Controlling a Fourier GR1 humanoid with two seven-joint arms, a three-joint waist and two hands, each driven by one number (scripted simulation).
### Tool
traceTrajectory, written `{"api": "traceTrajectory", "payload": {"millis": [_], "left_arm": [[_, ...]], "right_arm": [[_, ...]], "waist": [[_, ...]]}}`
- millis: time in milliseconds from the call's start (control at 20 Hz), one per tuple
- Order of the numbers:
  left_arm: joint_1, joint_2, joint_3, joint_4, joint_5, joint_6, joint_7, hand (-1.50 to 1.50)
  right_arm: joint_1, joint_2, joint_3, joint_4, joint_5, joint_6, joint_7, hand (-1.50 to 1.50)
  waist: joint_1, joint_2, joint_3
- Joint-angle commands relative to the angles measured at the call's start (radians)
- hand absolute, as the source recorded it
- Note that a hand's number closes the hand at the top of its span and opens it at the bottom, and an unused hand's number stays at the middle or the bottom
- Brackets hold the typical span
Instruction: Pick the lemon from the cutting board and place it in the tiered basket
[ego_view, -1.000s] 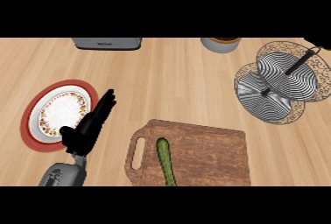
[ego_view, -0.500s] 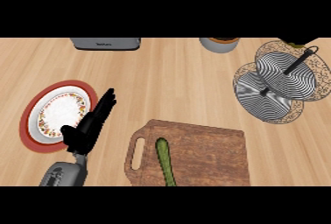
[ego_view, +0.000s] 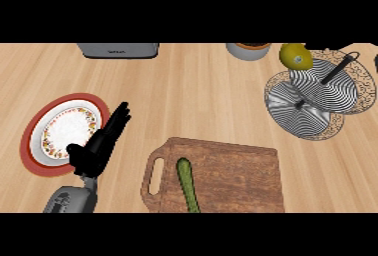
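Fingers (ego_view: 117, 117) of your left hand (ego_view: 94, 150) are lying straight and together at the lower left of the frame, pointing up-frame just beside the plate (ego_view: 66, 127) and holding nothing. That hand is resting, so it is posing little risk unless you are swinging it sideways into the plate. At lower centre the cutting board (ego_view: 236, 170) is carrying only a long green vegetable (ego_view: 187, 185); the lemon is not on it. Further up at the right, the tiered basket (ego_view: 310, 100) is standing with its slanted handle rod (ego_view: 336, 70) crossing the upper tier. The lemon (ego_view: 294, 55) is showing at the upper right, against the top edge, overlapping the upper-left rim of that tier; you cannot tell whether it is hanging above the rim or touching it. A dark sliver just right of it is probably your right hand (ego_view: 325, 46), but too little is showing to tell how it is set. The likely trouble is lying in the release. The lemon is sitting over the rim rather than over the tier's middle, so letting go now is risking a roll outward onto the counter, toward the bowl (ego_view: 249, 50) nearby. Shifting it inward is bringing the rod into play, and a knock there could be tipping the basket.
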Motion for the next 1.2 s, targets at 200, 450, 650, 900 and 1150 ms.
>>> {"api": "traceTrajectory", "payload": {"millis": [200,450,650,900,1150], "left_arm": [[-0.004,-0.005,0.007,-0.003,-0.007,0.001,0.001,0.0],[0.008,0.009,0.012,0.005,-0.006,-0.014,-0.012,0.0],[0.03,0.006,0.001,-0.067,0.01,-0.023,0.037,0.0],[0.026,0.028,0.031,-0.03,0.011,-0.037,-0.019,0.0],[0.002,-0.016,-0.002,-0.047,-0.016,0.007,0.039,0.0]], "right_arm": [[-0.001,-0.08,-0.093,-0.044,-0.038,-0.164,0.017,-1.5],[0.042,-0.204,-0.119,-0.075,0.037,-0.371,-0.047,-1.5],[0.098,-0.325,-0.202,-0.05,0.004,-0.388,-0.11,-1.5],[0.209,-0.458,-0.368,0.04,-0.13,-0.265,-0.275,-1.5],[0.328,-0.598,-0.451,0.164,-0.179,-0.116,-0.393,-1.5]], "waist": [[-0.002,0.0,0.0],[-0.004,0.005,0.0],[0.003,0.004,0.001],[-0.004,0.008,0.003],[0.002,0.012,0.005]]}}
